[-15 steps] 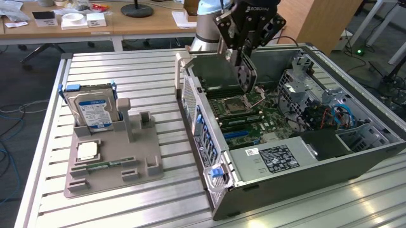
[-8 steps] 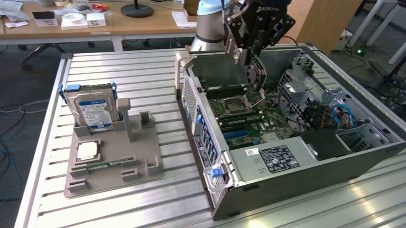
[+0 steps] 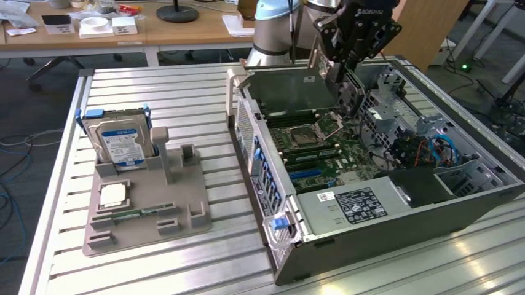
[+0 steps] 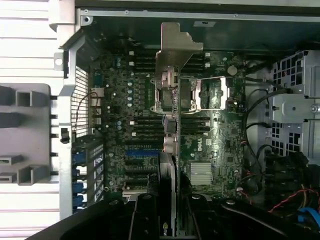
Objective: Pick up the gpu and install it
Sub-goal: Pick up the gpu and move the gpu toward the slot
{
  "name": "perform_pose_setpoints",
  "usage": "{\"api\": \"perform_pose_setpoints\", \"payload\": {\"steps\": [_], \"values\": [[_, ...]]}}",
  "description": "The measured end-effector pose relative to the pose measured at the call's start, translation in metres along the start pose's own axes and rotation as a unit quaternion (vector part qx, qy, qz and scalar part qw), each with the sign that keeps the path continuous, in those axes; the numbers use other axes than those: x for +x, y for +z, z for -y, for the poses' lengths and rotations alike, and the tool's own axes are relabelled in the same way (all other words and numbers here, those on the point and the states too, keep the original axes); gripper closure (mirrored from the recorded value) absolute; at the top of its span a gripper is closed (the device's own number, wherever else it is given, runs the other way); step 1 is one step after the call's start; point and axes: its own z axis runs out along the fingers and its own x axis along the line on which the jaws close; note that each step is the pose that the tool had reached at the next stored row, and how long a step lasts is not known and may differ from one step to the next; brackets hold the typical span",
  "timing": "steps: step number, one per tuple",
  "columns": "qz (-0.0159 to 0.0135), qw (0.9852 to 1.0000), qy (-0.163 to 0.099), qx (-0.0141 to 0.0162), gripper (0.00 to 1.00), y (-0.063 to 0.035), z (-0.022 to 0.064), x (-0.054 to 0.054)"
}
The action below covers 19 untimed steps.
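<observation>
The gpu (image 3: 289, 92) is a flat dark card held on edge above the open computer case (image 3: 279, 184). My gripper (image 3: 336, 69) is shut on its near end, at the back of the case. In the wrist view the gpu (image 4: 169, 150) runs edge-on away from my gripper (image 4: 172, 220), and its silver end bracket (image 4: 176, 47) is at the far end. The card hangs over the motherboard (image 4: 125, 125), above the CPU socket (image 4: 210, 95) and the rows of black slots. It does not touch the board.
A grey fixture (image 3: 156, 212) stands at the exterior view's left on the slatted metal table (image 3: 164, 98). It holds a silver hard drive (image 3: 119, 144), a square chip (image 3: 112, 195) and a narrow memory stick (image 3: 135, 214). Drive cages and cables (image 3: 426, 150) fill the case's other side.
</observation>
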Motion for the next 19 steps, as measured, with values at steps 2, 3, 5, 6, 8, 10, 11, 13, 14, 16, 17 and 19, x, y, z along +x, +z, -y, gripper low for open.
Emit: {"api": "perform_pose_setpoints", "payload": {"steps": [2, 3, 5, 6, 8, 10, 11, 13, 14, 16, 17, 19], "values": [[0.0000, 1.0000, 0.000, 0.0000, 0.74, 0.0001, -0.0001, -0.006], [0.0000, 1.0000, 0.000, 0.0000, 0.74, 0.0002, -0.0001, -0.009], [0.0000, 1.0000, 0.000, 0.0000, 0.74, 0.0003, -0.0001, -0.014], [0.0000, 1.0000, 0.000, 0.0000, 0.74, 0.0004, -0.0002, -0.017], [0.0000, 1.0000, 0.000, 0.0000, 0.74, 0.0006, -0.0003, -0.024], [0.0000, 1.0000, 0.000, 0.0000, 0.74, 0.0008, -0.0004, -0.032], [0.0000, 1.0000, 0.000, -0.0001, 0.74, 0.0008, -0.0004, -0.037], [0.0000, 1.0000, 0.000, 0.0000, 0.74, 0.0010, -0.0005, -0.046], [0.0000, 1.0000, 0.000, 0.0000, 0.74, 0.0011, -0.0006, -0.051], [0.0000, 1.0000, 0.000, 0.0000, 0.74, 0.0014, -0.0008, -0.060], [0.0000, 1.0000, 0.000, -0.0001, 0.74, 0.0015, -0.0008, -0.064], [0.0000, 1.0000, 0.000, 0.0000, 0.74, 0.0017, -0.0009, -0.073]]}}
